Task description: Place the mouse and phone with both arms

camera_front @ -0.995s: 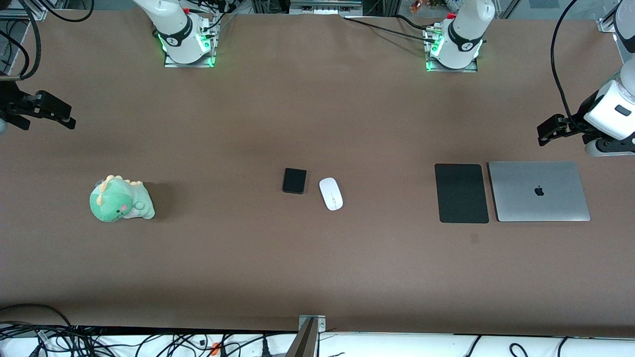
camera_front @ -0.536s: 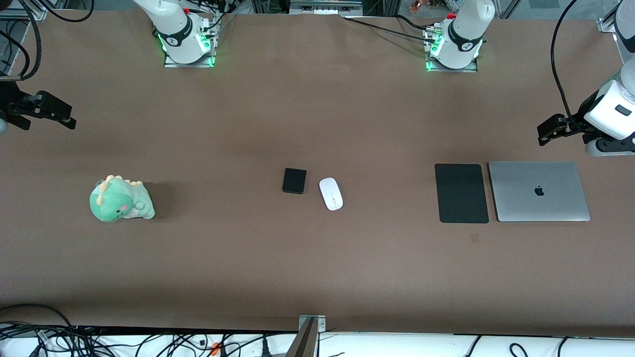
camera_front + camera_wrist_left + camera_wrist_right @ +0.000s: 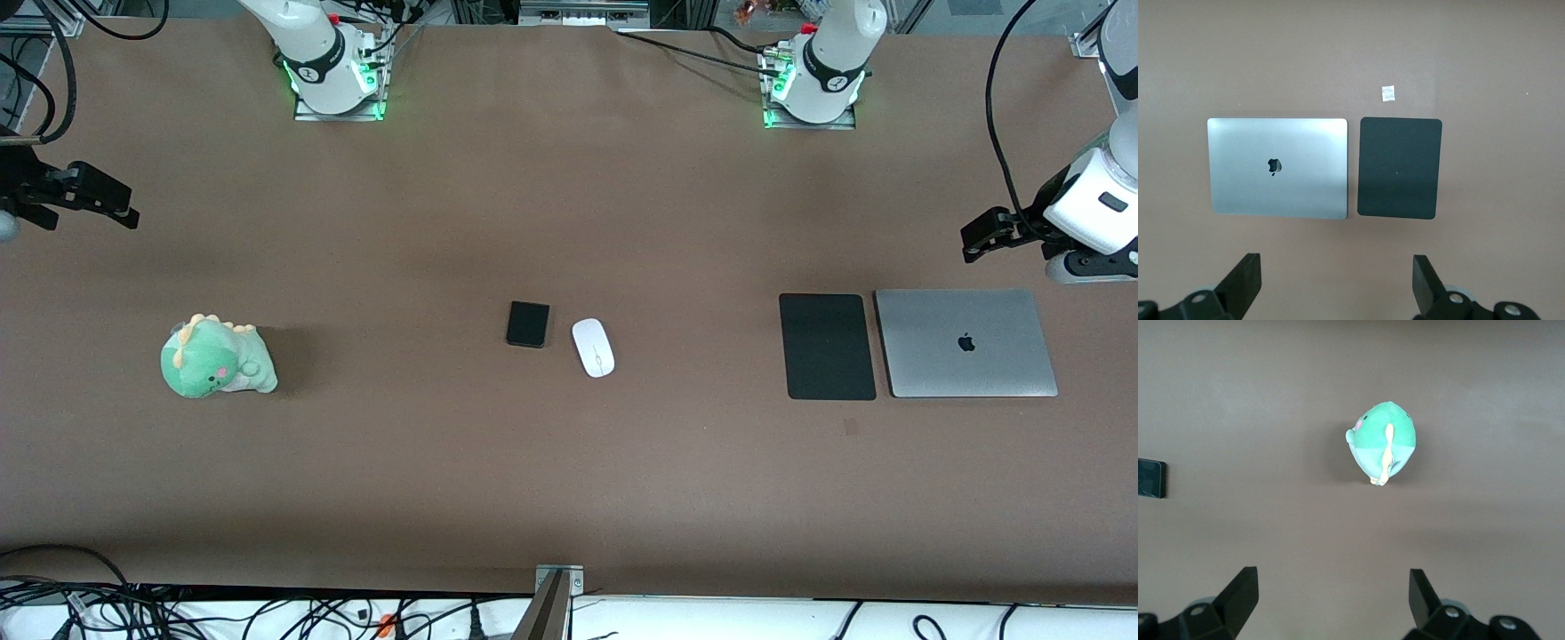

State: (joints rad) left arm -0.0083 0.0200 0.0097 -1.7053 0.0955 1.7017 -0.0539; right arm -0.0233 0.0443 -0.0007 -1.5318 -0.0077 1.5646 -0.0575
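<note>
The white mouse (image 3: 593, 347) and the small black phone (image 3: 528, 324) lie side by side at the middle of the table, the phone toward the right arm's end. The phone's edge also shows in the right wrist view (image 3: 1151, 478). My left gripper (image 3: 978, 240) hangs open and empty at the left arm's end, over bare table beside the laptop; in its wrist view it (image 3: 1337, 280) is open. My right gripper (image 3: 111, 212) hangs open and empty at the right arm's end; in its wrist view it (image 3: 1333, 597) is open.
A flat black pad (image 3: 827, 346) and a closed silver laptop (image 3: 965, 343) lie side by side toward the left arm's end. A green plush dinosaur (image 3: 216, 357) sits toward the right arm's end. Cables run along the front edge.
Neither gripper has shifted; the mouse and phone have not moved.
</note>
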